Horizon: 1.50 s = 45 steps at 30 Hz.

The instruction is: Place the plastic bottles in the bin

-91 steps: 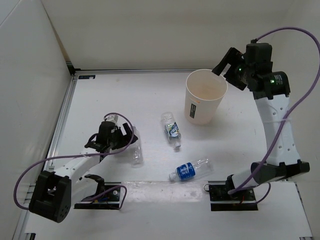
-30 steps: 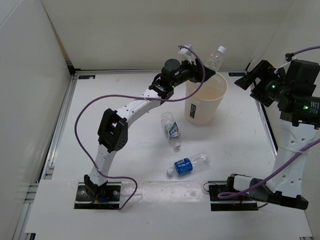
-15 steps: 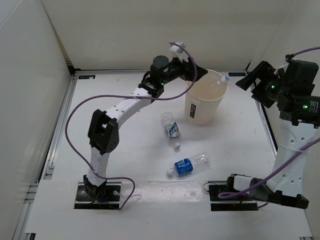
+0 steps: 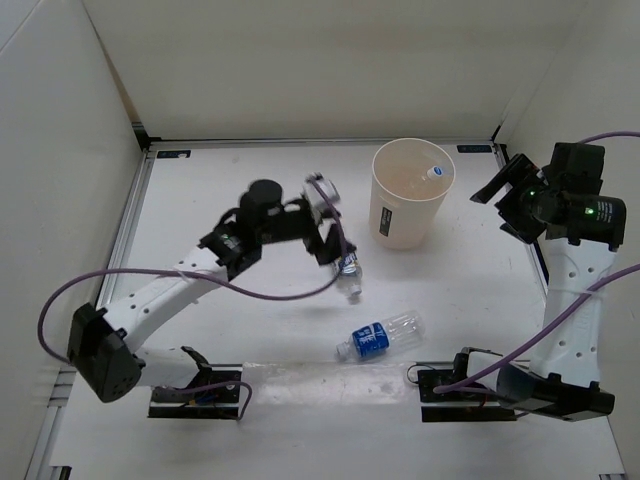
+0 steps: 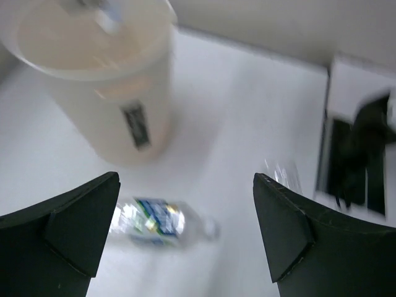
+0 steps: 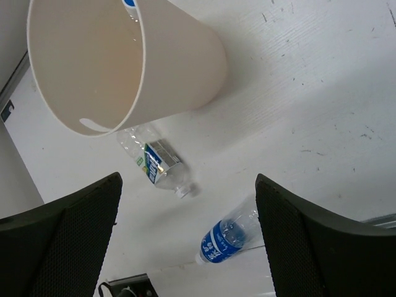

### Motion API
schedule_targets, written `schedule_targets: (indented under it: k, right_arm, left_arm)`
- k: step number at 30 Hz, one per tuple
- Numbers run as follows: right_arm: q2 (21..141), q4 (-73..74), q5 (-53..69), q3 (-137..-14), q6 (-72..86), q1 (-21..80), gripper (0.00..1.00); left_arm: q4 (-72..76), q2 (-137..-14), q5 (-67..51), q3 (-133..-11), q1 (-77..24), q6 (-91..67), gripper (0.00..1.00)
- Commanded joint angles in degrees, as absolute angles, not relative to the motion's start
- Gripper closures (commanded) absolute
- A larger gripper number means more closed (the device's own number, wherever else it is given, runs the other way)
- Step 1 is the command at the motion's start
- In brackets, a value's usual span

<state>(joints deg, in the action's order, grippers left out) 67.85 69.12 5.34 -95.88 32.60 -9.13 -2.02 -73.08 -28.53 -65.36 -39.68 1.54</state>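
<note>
Both claws are empty and spread wide. The left claw (image 4: 328,240) hangs high over the middle of the table (image 4: 250,180), with nothing between its dark fingers (image 5: 80,229). The right claw (image 4: 500,190) is held high at the right, just as wide open, looking down on the bin (image 4: 400,225).

The bin stands upright towards the far side. One white-capped bottle (image 4: 433,173) shows inside it near the far rim, and what else lies in there I cannot tell, since the wall hides it.

Two bottles lie on their sides on the table. One labelled bottle (image 4: 347,262) is just near of the bin and right under the left claw; a blue-labelled bottle (image 4: 378,336) lies nearer, towards the arm bases.

The risks look plain enough. A round bottle on its side may roll out if the fingers close off its middle. The bottle under the left claw lies close to the bin, so a careless sweep of that arm could knock the tall, light bin over. The purple cable (image 4: 290,295) loops above that bottle and might drag it if lowered. The left wrist view is smeared, so I would not trust it for fine aim.

The table is white and smooth, with faint scuffs showing in the right wrist view and a metal rail (image 4: 120,250) along its left edge. Plain white walls (image 4: 300,70) close it in at the left, the far side and the right.
</note>
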Motion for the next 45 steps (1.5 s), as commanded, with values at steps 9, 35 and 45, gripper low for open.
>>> schedule_targets:
  k: [9, 35, 45]
  right_arm:
    - [64.0, 70.8, 7.5, -90.5, 32.1, -10.3, 0.1]
    - [53.7, 81.4, 8.7, -89.9, 26.5, -10.5, 0.1]
    - [54.5, 82.4, 4.3, -93.1, 22.9, -4.2, 0.1]
  left_arm:
    - [-9.2, -81.4, -31.0, -50.2, -53.3, 7.4, 0.0]
    - [0.2, -102.6, -24.9, -63.8, -58.8, 1.8, 0.0]
    - [-5.0, -109.9, -24.2, -67.8, -62.0, 1.3, 0.0]
